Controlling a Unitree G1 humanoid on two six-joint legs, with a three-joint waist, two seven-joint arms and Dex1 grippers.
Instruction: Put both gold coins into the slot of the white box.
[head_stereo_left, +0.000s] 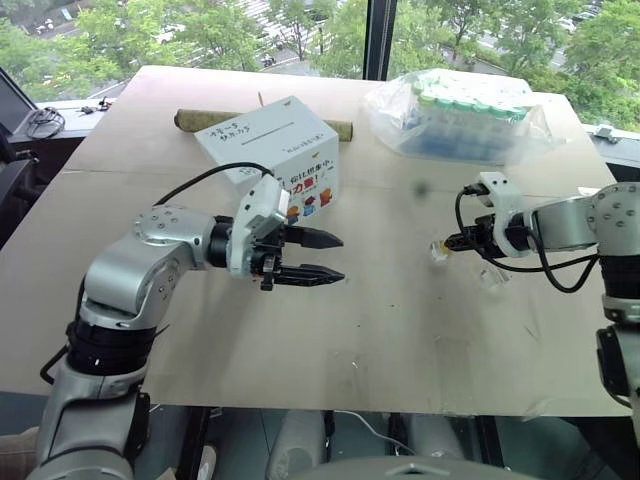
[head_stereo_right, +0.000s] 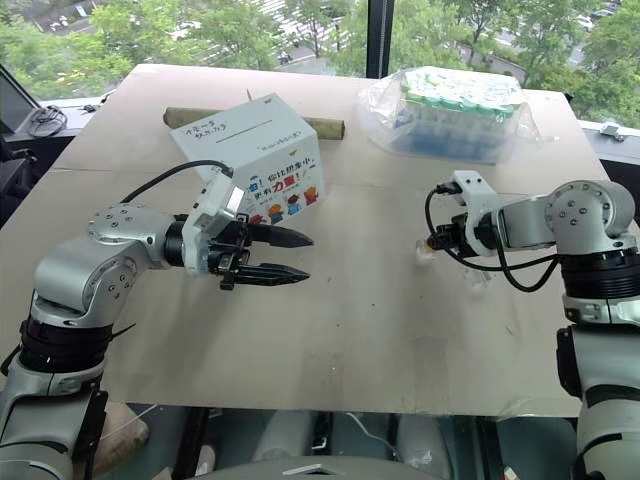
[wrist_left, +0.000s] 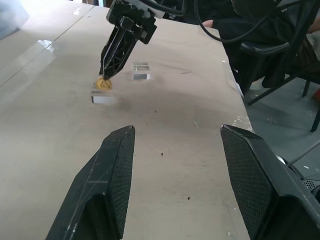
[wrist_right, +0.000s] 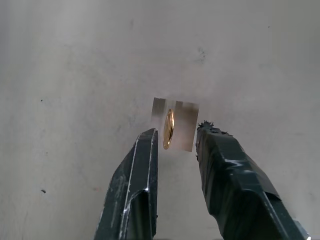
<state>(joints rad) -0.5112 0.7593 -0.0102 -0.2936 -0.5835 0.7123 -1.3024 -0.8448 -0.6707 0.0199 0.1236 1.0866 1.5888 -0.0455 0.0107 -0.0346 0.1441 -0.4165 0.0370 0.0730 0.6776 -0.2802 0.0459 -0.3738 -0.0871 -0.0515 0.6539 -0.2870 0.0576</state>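
A gold coin (wrist_right: 168, 129) stands on edge on a small clear block (wrist_right: 186, 125) at the right of the table. My right gripper (wrist_right: 177, 128) points down at it, its fingertips either side of the coin with a narrow gap still showing. From the left wrist view the same coin (wrist_left: 103, 84) sits at the right gripper's tips. The white box (head_stereo_left: 270, 150) stands at the back left, its slot (head_stereo_left: 266, 128) on the top face. My left gripper (head_stereo_left: 341, 257) hovers open and empty in front of the box, pointing right.
A second clear block (wrist_left: 141, 71) lies just beside the right gripper. A clear bag of green-capped tubes (head_stereo_left: 460, 115) sits at the back right. A brown cardboard roll (head_stereo_left: 190, 120) lies behind the box. Bare tabletop (head_stereo_left: 390, 320) spreads between the arms.
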